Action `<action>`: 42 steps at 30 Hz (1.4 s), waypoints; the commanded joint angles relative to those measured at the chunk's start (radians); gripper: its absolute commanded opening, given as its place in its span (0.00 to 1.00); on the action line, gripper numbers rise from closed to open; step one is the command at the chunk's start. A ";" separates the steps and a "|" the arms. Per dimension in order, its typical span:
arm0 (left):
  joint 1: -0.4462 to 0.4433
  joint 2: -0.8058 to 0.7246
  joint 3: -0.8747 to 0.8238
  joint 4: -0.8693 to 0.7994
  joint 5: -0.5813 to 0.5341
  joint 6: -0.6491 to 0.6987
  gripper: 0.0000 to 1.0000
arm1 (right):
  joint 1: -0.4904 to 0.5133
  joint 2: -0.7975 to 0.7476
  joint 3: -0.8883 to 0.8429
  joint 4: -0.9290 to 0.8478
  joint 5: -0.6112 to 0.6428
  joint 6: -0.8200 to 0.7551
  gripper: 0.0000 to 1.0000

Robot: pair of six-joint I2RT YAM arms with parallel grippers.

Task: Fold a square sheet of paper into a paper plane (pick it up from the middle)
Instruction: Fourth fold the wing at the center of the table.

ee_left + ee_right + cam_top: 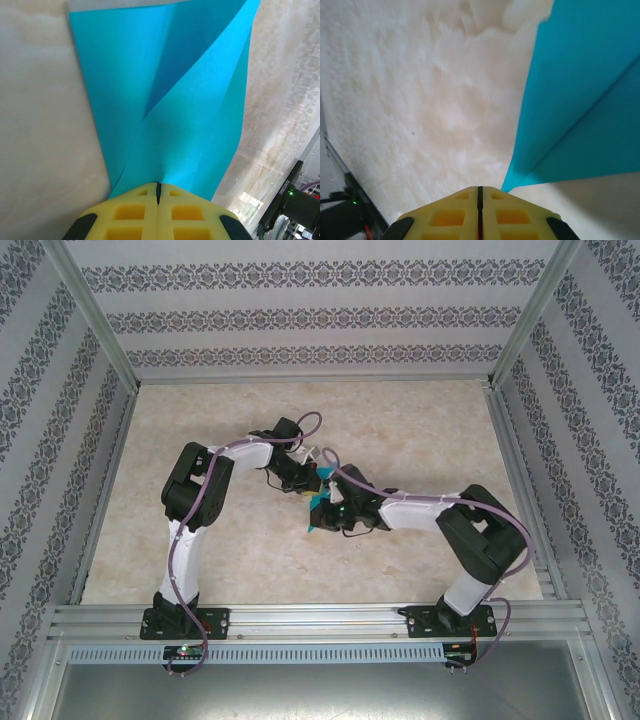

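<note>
The teal-blue sheet of paper (pixel 165 85) is creased, with a folded flap forming a darker triangle, and one edge rests on the marble table. My left gripper (pixel 158 184) is shut on the sheet's near edge, which comes out from between the yellow fingers (pixel 130 210). In the top view the sheet (pixel 316 512) lies under both grippers at the table's middle. My right gripper (pixel 480 188) is shut with nothing seen between its fingers. A folded corner of the sheet (pixel 580 100) ends just to the right of its fingertips. The left gripper (pixel 312 480) and right gripper (pixel 330 508) almost touch.
The beige marble table (pixel 420 440) is walled by patterned panels and aluminium posts (pixel 525 325). A metal rail (pixel 320 620) carries both arm bases at the near edge. Open tabletop lies all around the grippers.
</note>
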 commanded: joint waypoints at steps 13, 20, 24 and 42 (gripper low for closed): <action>-0.017 0.060 -0.025 -0.026 -0.108 0.032 0.03 | -0.194 0.079 0.096 -0.020 0.004 -0.060 0.09; -0.020 0.042 -0.022 -0.028 -0.098 0.038 0.04 | -0.225 0.161 0.178 -0.016 -0.010 -0.074 0.09; -0.021 0.036 -0.022 -0.028 -0.100 0.037 0.04 | -0.229 0.195 0.211 -0.021 -0.020 -0.079 0.09; -0.026 0.041 -0.039 -0.047 -0.208 0.082 0.04 | -0.268 0.326 0.349 -0.194 0.094 -0.176 0.08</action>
